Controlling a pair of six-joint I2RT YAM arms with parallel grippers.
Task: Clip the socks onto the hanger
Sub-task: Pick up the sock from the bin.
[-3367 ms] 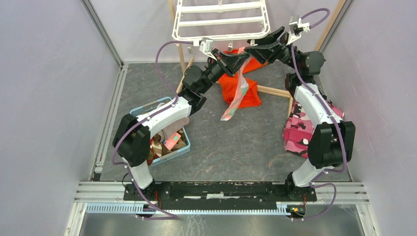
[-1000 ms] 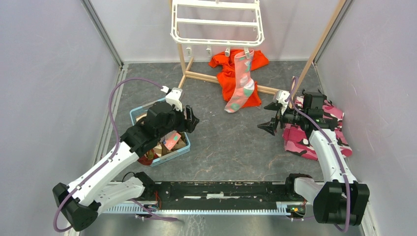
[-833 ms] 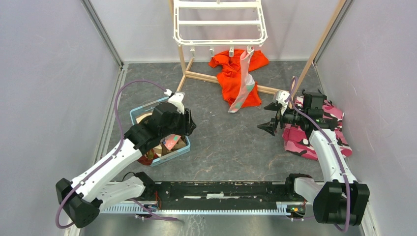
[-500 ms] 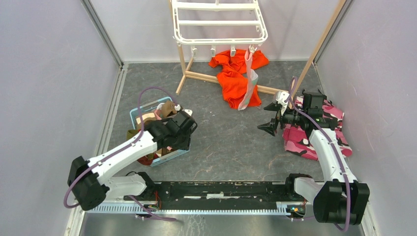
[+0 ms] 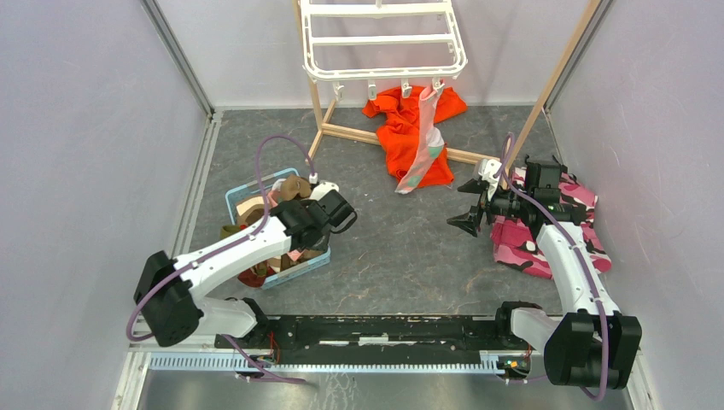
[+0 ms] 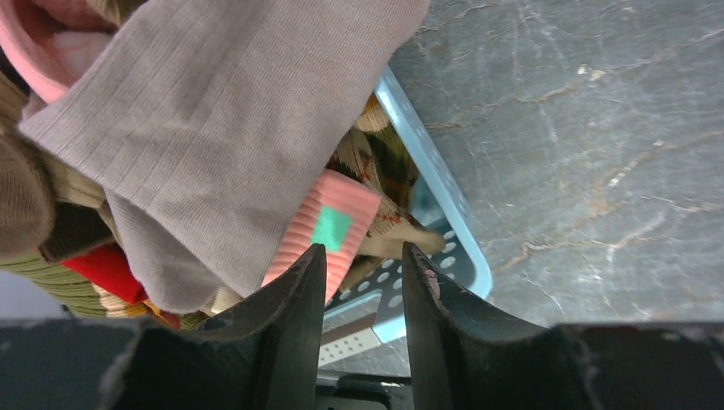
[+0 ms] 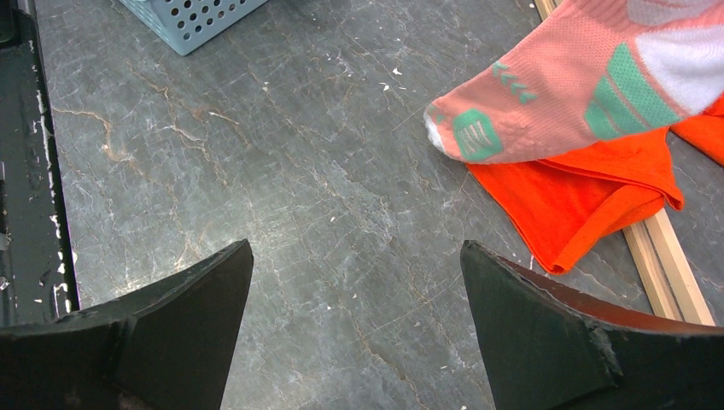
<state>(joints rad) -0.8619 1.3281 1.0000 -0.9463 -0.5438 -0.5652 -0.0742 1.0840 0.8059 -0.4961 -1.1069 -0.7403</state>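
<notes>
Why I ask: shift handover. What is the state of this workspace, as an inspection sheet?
Surface: grey marbled tabletop.
Job's things: white hanger with one pink sock clipped on; more socks in the blue basket.
Clutter: orange garment below the hanger; pink camouflage cloth by the right arm.
Pincers: left pincer open over the basket, empty; right pincer open wide, empty.
Cables: purple cable looping off the left arm.
Surroundings: wooden stand, walls.

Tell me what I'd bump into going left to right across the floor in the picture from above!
blue basket of socks → left gripper → hanging pink sock → right gripper → pink camouflage cloth
</notes>
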